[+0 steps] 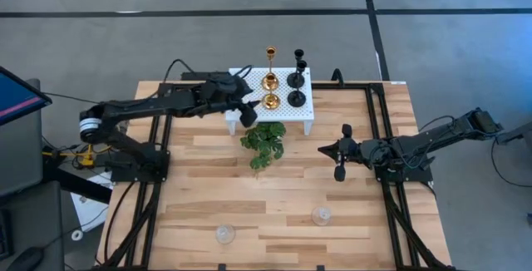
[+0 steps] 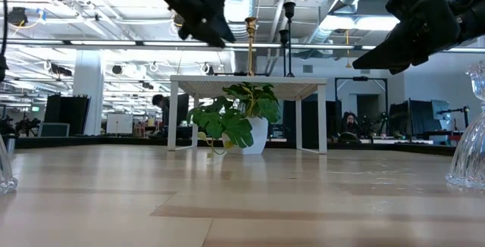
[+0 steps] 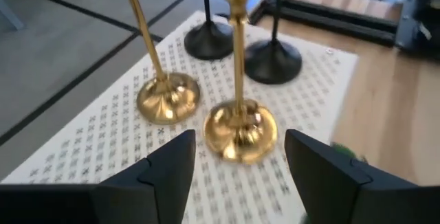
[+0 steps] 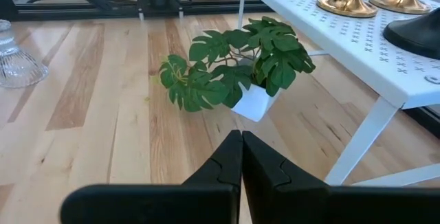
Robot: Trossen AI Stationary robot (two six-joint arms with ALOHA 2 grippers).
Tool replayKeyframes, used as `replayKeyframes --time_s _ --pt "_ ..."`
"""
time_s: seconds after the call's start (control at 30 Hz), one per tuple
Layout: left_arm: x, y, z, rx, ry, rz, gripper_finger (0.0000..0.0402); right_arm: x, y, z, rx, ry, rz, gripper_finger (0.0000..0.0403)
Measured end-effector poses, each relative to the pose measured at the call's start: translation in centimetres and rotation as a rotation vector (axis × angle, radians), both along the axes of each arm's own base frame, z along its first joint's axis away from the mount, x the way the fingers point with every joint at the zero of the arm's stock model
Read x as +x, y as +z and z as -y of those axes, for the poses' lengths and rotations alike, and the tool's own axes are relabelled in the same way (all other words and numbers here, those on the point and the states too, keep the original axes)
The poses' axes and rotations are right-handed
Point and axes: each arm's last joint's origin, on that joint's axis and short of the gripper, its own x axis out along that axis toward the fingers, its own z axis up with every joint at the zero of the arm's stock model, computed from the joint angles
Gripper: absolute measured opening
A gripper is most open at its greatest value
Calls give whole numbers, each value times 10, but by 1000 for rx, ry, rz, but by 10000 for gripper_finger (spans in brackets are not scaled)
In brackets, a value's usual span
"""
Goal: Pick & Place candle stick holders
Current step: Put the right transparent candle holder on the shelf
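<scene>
The left gripper (image 3: 237, 165) hangs over the near edge of the white perforated stand (image 1: 304, 115), its two dark fingers (image 3: 163, 176) spread wide and holding nothing. Straight ahead of them, just beyond the fingertips, a gold candle holder (image 3: 239, 124) stands upright on the stand, its round base in line with the gap between the fingers but not touched by them. A second gold holder (image 3: 165, 95) stands just beside it, and two black holders (image 3: 273, 58) stand behind, all four upright on the stand's perforated top. From above, the left arm reaches in from the table's left edge to the stand at the far middle of the table, the gripper (image 1: 247, 105) beside the gold pair (image 1: 270, 81), with the black pair (image 1: 297, 78) on the stand's right half.

A green leafy plant (image 1: 263, 143) in a white pot sits on the wooden table (image 1: 199, 188) just in front of the stand.

The right gripper (image 4: 242, 157) waits on the right side of the table, well apart from the stand, its fingers pressed together and empty, pointed toward the plant (image 4: 234, 69).

Two clear glass holders stand on the near part of the table, one left of centre (image 1: 224, 234) and one right of centre (image 1: 322, 215), well apart from both grippers.
</scene>
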Motion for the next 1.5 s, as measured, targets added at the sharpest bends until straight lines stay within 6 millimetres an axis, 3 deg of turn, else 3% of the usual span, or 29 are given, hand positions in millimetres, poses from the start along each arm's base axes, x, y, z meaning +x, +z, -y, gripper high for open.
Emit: replayKeyframes --time_s 0.23,0.4,0.7,0.87,1.03,1.23,1.5 --pt "-35 8 21 -125 -42 -57 206 0 0 0 1 1 5 0" --pt "-53 6 36 -223 -58 -130 172 0 1 0 2 2 7 0" --pt "-50 4 79 -189 -231 -177 65 1 2 0 6 4 20 0" --pt "-55 -20 104 -102 -227 -224 8 1 2 0 6 4 20 0" --pt "-71 -46 119 -92 -220 -158 8 1 2 0 6 5 20 0" --pt "-85 -74 132 -25 -332 24 5 1 2 0 6 5 22 0" --pt "-94 -113 138 29 -454 207 5 1 3 -1 8 5 28 0"
